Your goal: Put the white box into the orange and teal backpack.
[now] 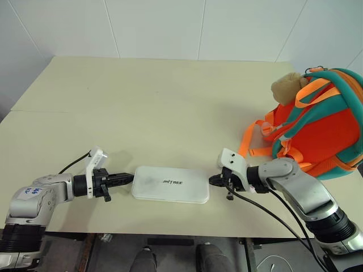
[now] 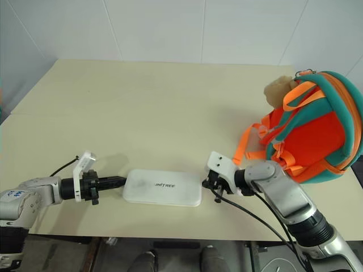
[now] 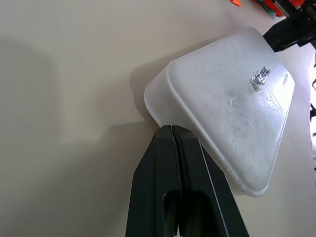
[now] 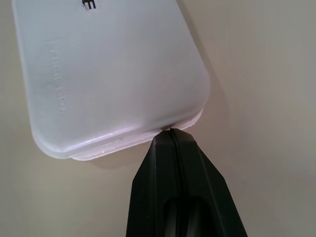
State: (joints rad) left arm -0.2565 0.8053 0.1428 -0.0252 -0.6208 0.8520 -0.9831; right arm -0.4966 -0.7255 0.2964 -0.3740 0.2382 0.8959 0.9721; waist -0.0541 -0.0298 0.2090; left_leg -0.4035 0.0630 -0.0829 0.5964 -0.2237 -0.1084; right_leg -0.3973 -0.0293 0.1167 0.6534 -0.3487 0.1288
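The white box point(image 1: 170, 184) lies flat near the table's front edge, its dark lettering facing up. My left gripper point(image 1: 129, 179) is shut, and its tips touch the box's left end point(image 3: 163, 106). My right gripper point(image 1: 212, 181) is shut too, with its tips against the box's right end point(image 4: 148, 129). Neither gripper holds the box; they press it from both ends. The orange and teal backpack point(image 1: 326, 127) stands at the table's right side, with a tan plush toy point(image 1: 288, 86) at its top and orange webbing straps point(image 1: 253, 139) hanging toward the box.
The cream table point(image 1: 159, 107) stretches wide behind the box. A white wall point(image 1: 170, 25) rises past its far edge. The table's front edge point(image 1: 170, 232) runs just below the box. Black cables trail from both wrists.
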